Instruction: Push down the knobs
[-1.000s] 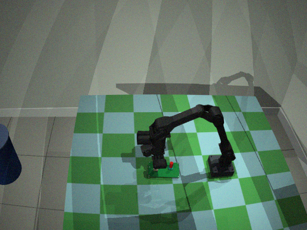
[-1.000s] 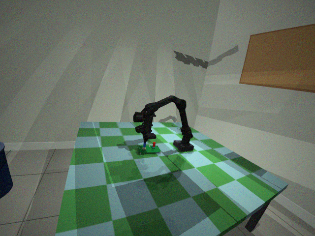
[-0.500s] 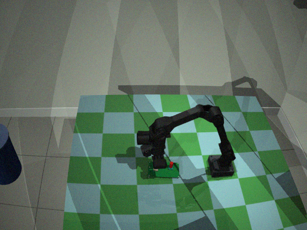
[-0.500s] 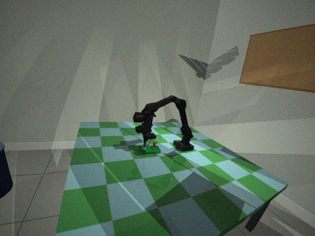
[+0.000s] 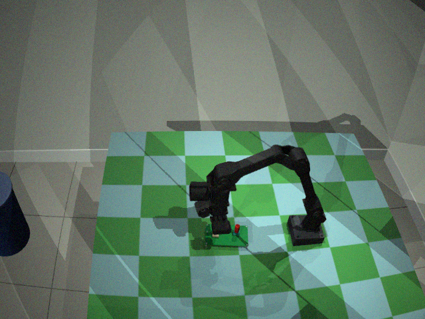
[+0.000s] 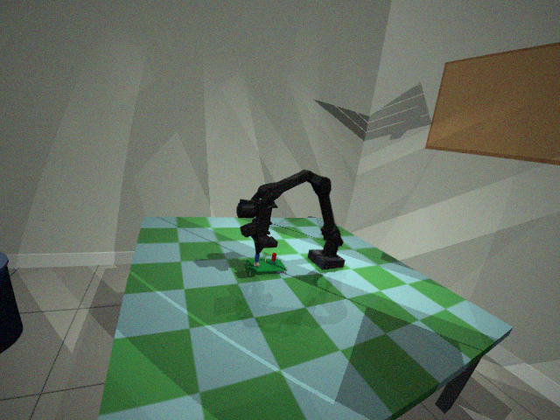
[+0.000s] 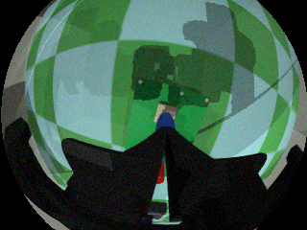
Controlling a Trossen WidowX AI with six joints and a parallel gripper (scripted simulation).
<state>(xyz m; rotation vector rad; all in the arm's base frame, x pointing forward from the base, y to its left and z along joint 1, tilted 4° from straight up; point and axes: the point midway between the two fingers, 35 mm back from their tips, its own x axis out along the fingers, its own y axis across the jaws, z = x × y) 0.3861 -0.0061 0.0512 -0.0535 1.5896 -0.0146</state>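
The green circuit board (image 5: 226, 242) (image 6: 272, 268) (image 7: 139, 117) stands on the checkered table. My gripper (image 6: 257, 253) (image 7: 165, 130) is shut and points down, its fingertips at the top of the blue knob (image 6: 256, 258) (image 7: 165, 122). The blue knob stands over a beige potentiometer (image 5: 215, 235) (image 6: 256, 263) (image 7: 158, 111); whether a gap is left between them cannot be told. In the top view the gripper hides the blue knob. The red knob (image 5: 237, 228) (image 6: 274, 256) (image 7: 159, 173) stands upright on the board, on the arm base's side; its seating is too small to judge.
The black arm base (image 5: 306, 234) (image 6: 325, 259) stands on the table to the right of the board. A thin pale post (image 6: 265, 260) rises from the board between the knobs. A dark blue cylinder (image 5: 12, 222) (image 6: 8, 303) stands beyond the table's left edge.
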